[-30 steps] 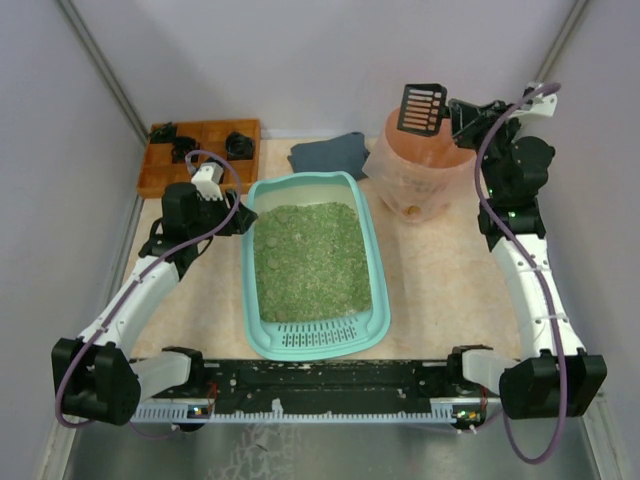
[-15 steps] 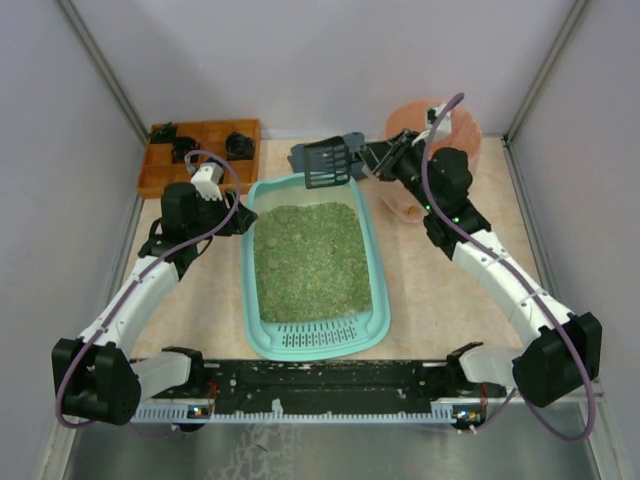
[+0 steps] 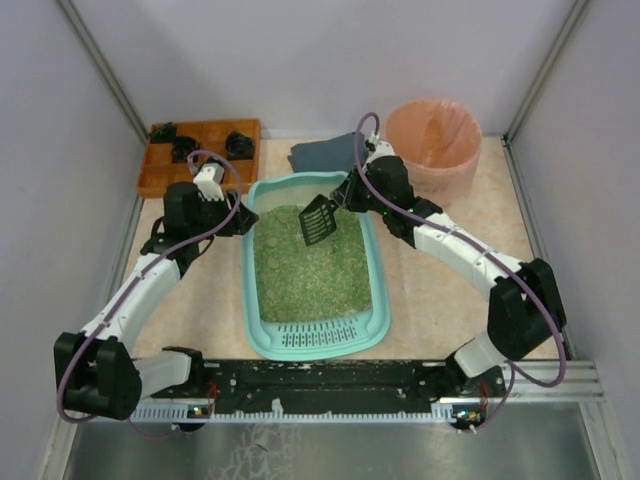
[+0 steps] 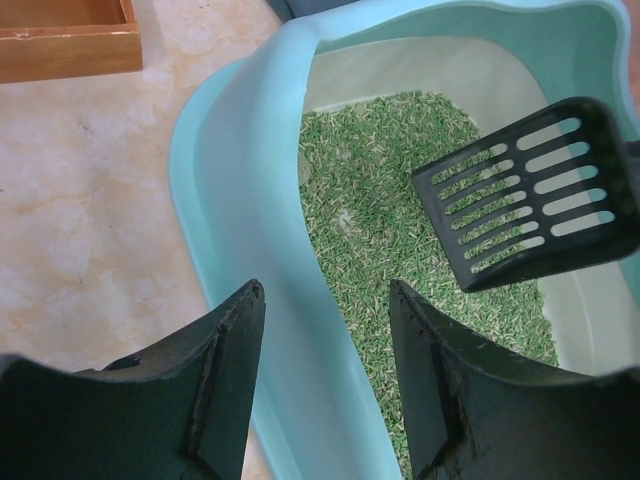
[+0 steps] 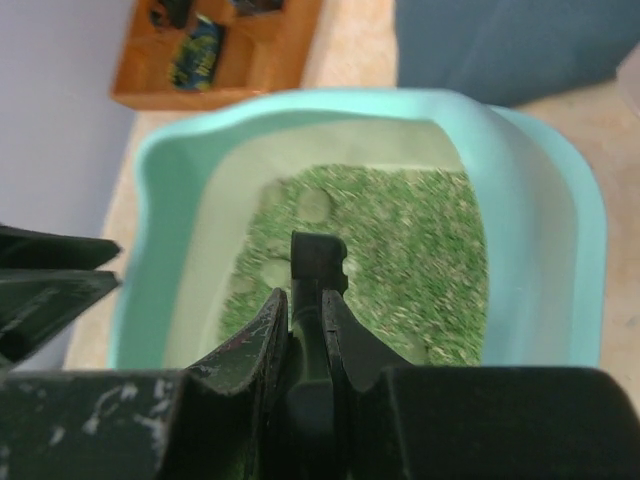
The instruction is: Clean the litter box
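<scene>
Over the far end of the litter box (image 3: pixel 377 300), mid-table, your right gripper (image 3: pixel 343 197) clamps the handle of the slotted scoop (image 3: pixel 318 220) — blade just above the green litter (image 3: pixel 310 275), the box's long axis running near-to-far. Your left gripper (image 3: pixel 243 216) straddles the left wall — can't tell if it's clamped.

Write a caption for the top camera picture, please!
Right fingers hold a black scoop over green litter; left fingers straddle the rim of the litter box.
</scene>
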You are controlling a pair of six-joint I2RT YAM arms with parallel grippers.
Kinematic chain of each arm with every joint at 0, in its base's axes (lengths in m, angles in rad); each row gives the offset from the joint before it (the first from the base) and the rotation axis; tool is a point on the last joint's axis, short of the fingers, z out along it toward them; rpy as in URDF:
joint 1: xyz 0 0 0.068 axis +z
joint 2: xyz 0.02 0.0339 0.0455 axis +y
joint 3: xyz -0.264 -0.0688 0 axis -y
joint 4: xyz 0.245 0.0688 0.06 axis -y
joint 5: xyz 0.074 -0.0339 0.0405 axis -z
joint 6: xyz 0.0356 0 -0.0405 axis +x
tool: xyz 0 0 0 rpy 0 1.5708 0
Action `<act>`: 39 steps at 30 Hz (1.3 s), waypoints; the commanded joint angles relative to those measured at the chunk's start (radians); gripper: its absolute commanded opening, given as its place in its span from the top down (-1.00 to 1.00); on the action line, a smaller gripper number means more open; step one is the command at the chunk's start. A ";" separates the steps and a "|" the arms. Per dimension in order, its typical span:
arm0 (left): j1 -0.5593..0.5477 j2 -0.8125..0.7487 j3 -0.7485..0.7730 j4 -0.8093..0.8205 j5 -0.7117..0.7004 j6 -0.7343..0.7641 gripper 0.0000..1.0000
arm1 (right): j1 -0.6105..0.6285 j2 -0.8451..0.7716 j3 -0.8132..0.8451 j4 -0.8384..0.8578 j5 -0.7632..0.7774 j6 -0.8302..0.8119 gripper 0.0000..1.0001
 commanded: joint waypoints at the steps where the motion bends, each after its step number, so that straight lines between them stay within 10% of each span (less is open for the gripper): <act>1: 0.008 0.016 0.027 -0.016 0.024 -0.007 -0.18 | 0.012 0.076 0.124 -0.063 0.063 -0.044 1.00; 19: 0.009 0.063 0.041 -0.038 0.029 -0.005 -0.15 | 0.123 0.437 0.373 -0.104 0.325 -0.084 1.00; 39: 0.009 0.070 0.044 -0.039 0.030 -0.005 -0.14 | 0.162 0.489 0.223 0.163 -0.095 -0.029 1.00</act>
